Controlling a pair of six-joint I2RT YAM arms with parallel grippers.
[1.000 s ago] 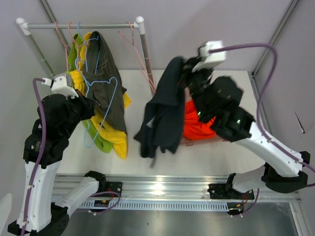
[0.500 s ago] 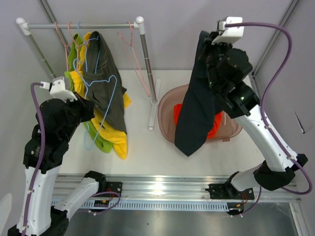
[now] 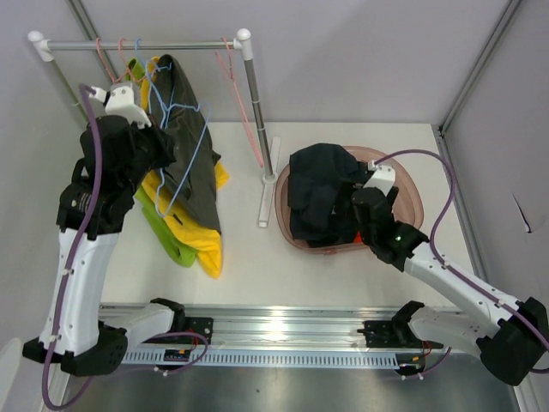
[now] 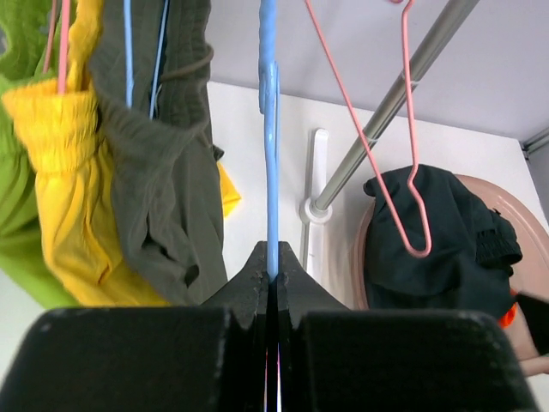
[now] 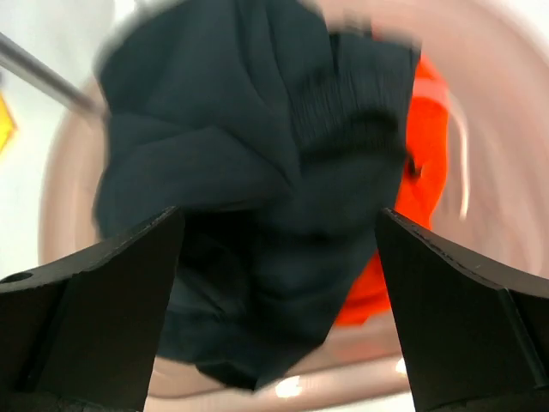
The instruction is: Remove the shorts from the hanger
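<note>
Black shorts point(image 3: 316, 190) lie crumpled in the pink basin point(image 3: 413, 194) on top of orange shorts point(image 5: 422, 172). Just above them, my right gripper point(image 5: 279, 296) is open and holds nothing. Dark olive-grey shorts point(image 3: 190, 163), yellow shorts point(image 3: 202, 247) and lime green shorts point(image 3: 166, 235) hang from the rack's rod point(image 3: 171, 44) on the left. My left gripper point(image 4: 271, 276) is shut on the wire of a blue hanger point(image 4: 269, 129) beside the olive-grey shorts point(image 4: 163, 172). The same gripper point(image 3: 161, 153) shows against the hanging cloth in the top view.
The rack's right post point(image 3: 255, 112) and its white foot point(image 3: 266, 210) stand between the hanging shorts and the basin. Empty pink hangers point(image 3: 238, 81) dangle near that post, one of them point(image 4: 377, 163) close in the left wrist view. Grey walls close in the back and sides.
My right arm came down from high over the basin, its gripper opened, and the black shorts dropped in. My left arm rose toward the rod with the blue hanger.
</note>
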